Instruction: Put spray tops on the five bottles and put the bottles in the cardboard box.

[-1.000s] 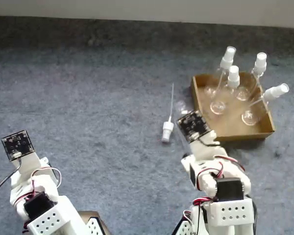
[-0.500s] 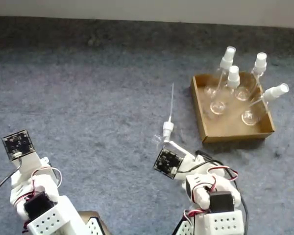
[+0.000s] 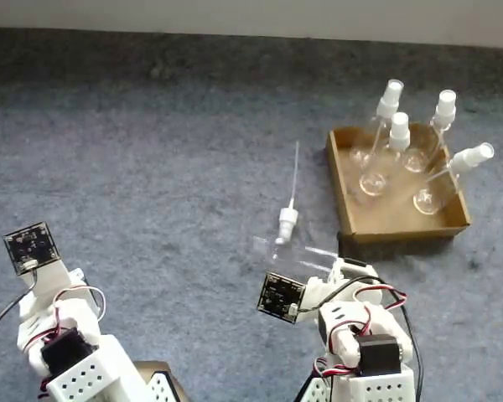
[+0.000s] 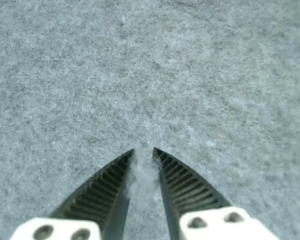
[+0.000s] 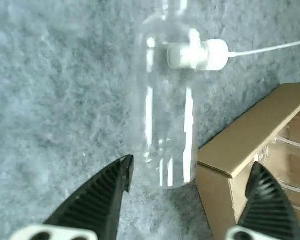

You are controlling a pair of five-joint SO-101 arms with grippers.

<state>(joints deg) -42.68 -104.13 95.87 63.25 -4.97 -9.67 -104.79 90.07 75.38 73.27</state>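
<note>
Capping awaits 1 bottle (image 3: 289, 249), lying at the box's (image 3: 344, 188) 8 o'clock before the right gripper (image 5: 190, 165), released; next, it likely clenches there.

You have soft, even light from overhead, moderately bright, and it throws no hard-edged shadows on the grey carpet (image 3: 151, 167). The carpet darkens to a dim band along its far edge. Between the wide-spread fingers (image 5: 107, 195) of the right gripper (image 5: 191, 164), the clear bottle (image 5: 167, 115) carries long white streaks of glare down its wall. Past the fingertips, the spray top (image 5: 197, 54) shines almost pure white. On the inner side of one finger, the cardboard box (image 5: 240, 145) has a lit top edge and a shaded side wall. The high view shows a dark shadow along its near wall. In the narrow gap between the left gripper (image 4: 143, 150) fingers, the carpet looks pale and washed, and their ribbed inner faces are dark.
</note>
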